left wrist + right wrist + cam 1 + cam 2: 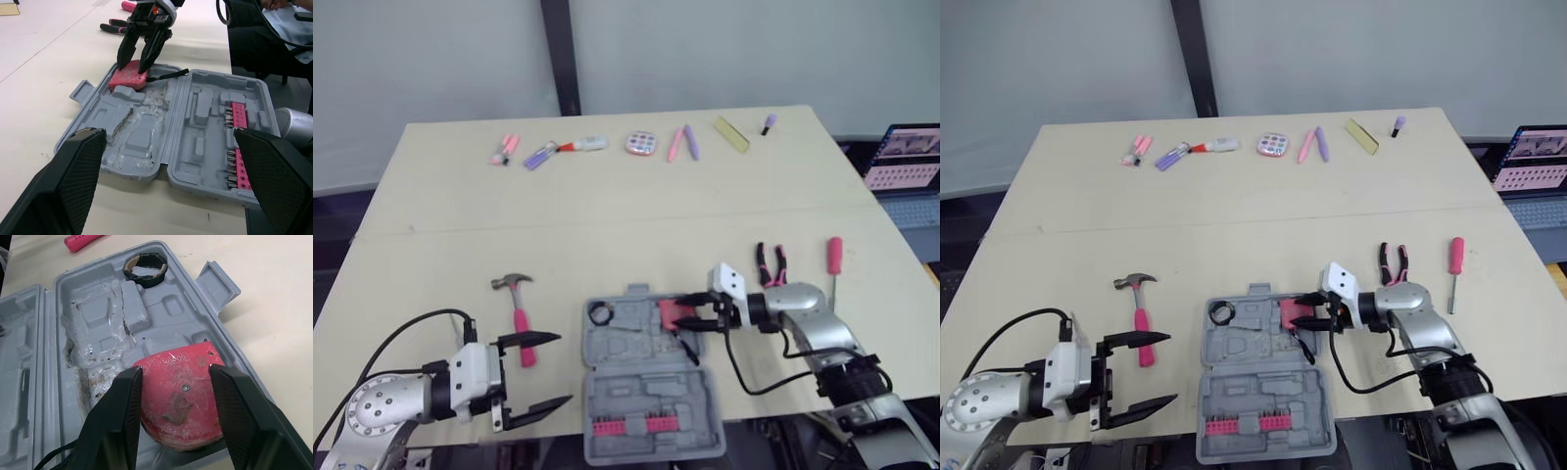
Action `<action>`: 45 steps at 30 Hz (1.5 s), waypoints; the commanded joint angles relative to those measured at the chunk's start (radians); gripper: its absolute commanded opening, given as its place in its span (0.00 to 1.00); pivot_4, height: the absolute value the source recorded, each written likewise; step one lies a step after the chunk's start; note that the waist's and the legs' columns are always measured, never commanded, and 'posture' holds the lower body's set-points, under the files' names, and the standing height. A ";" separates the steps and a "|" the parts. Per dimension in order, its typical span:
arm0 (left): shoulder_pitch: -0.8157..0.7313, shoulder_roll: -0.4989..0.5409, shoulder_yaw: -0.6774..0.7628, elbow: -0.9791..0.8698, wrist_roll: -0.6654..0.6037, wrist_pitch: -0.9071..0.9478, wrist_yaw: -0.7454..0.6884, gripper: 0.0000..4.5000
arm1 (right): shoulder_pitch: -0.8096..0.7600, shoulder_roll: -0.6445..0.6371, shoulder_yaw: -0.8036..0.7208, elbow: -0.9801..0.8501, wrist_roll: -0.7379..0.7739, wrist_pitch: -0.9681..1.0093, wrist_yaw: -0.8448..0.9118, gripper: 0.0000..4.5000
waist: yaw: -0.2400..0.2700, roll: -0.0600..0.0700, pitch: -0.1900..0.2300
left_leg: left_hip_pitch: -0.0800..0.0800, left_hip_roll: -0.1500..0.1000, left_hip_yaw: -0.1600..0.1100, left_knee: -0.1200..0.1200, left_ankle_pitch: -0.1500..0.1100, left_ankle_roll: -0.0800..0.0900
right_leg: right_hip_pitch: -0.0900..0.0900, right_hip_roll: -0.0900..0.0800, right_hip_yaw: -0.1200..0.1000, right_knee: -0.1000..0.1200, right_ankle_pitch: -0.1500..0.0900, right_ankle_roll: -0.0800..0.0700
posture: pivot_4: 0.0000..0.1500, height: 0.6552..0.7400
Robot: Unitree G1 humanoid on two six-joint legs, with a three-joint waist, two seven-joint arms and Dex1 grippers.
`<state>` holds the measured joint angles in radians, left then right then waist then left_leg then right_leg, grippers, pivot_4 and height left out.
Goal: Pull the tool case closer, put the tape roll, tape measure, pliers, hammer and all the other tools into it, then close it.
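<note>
On the pale bench, the open grey moulded plastic tool case lies near-centre. The right claw pinches the red tape measure in its far-right recess, apparently seating it. The left claw is spread, near-left.

The grey tool case lies open on the table, with rows of pink bits in one half. The right gripper pinches the pink tape measure down in a corner of the other half. The left gripper holds its two black fingers wide apart, near the case.
</note>
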<state>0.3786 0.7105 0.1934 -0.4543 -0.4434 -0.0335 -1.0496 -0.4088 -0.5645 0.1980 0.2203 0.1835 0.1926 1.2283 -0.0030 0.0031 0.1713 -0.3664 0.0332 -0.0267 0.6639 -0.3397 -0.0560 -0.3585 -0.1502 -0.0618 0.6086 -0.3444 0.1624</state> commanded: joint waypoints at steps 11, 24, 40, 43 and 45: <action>-0.012 0.006 0.004 -0.006 -0.004 -0.009 -0.006 1.00 | 0.040 0.007 0.046 0.103 -0.077 -0.085 -0.060 0.51 | 0.001 -0.004 -0.003 | 0.001 0.000 0.000 0.000 0.000 0.000 | 0.002 0.000 0.000 0.000 0.000 0.000 | 1.00 1.00; -0.031 -0.005 -0.020 0.009 -0.003 -0.013 -0.020 1.00 | 0.110 -0.007 0.057 0.055 -0.068 -0.082 -0.071 0.51 | 0.004 -0.005 -0.003 | 0.008 0.000 0.000 -0.002 0.000 0.000 | 0.008 0.000 0.000 -0.002 0.000 0.000 | 1.00 1.00; -0.095 -0.033 -0.039 0.042 -0.075 0.099 0.009 1.00 | 0.192 -0.069 -0.174 -0.498 0.141 0.174 -0.216 0.51 | 0.008 0.001 0.001 | 0.012 0.000 0.000 -0.006 -0.001 0.000 | 0.012 0.000 0.000 -0.006 0.000 0.000 | 1.00 1.00; -0.092 -0.042 -0.028 0.051 -0.087 0.126 0.024 1.00 | 0.300 -0.133 -0.221 -0.588 0.168 0.215 -0.209 0.51 | 0.016 0.000 0.001 | 0.012 0.000 0.000 -0.006 -0.001 0.000 | 0.013 0.000 0.000 -0.008 0.000 0.000 | 1.00 1.00; -0.095 -0.051 -0.026 0.063 -0.086 0.128 0.032 1.00 | 0.359 -0.156 -0.250 -0.625 0.198 0.241 -0.214 0.51 | 0.017 0.000 0.001 | 0.012 0.000 0.000 -0.006 -0.001 0.000 | 0.013 0.000 0.000 -0.008 0.000 0.000 | 1.00 1.00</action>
<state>0.2860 0.6684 0.1525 -0.3847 -0.5088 0.0940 -1.0263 -0.0644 -0.7052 -0.0083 -0.3401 0.3414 0.4198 1.0175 0.0136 0.0033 0.1723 -0.3545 0.0333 -0.0262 0.6576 -0.3410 -0.0559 -0.3459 -0.1502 -0.0621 0.6013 -0.3445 0.1624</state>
